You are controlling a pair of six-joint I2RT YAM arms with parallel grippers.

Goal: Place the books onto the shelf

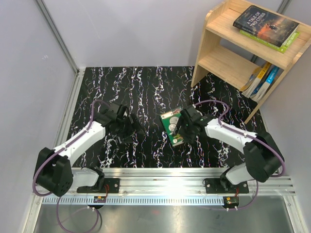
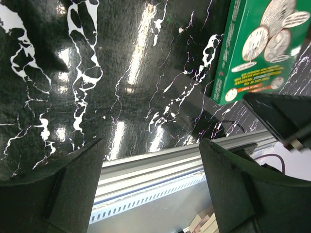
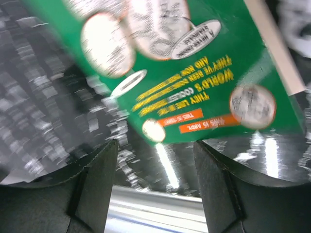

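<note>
The dark green coin book (image 1: 169,122) lies flat on the black, white-veined surface (image 1: 121,87), with the right gripper (image 3: 155,160) over its near end, jaws apart; nearby the left gripper (image 2: 150,165) has its jaws apart and empty; the other books (image 1: 266,25) rest on the wooden shelf (image 1: 218,58) at the far right, with grey walls (image 1: 29,58) around

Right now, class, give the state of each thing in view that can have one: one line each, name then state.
coin book: flat on the table, cover up, not gripped.
lime book: flat on the top tier of the shelf.
dark book: flat, atop the lime book.
lower-tier books: leaning sideways.
left gripper: open, empty.
right gripper: open, at the coin book's edge.
</note>
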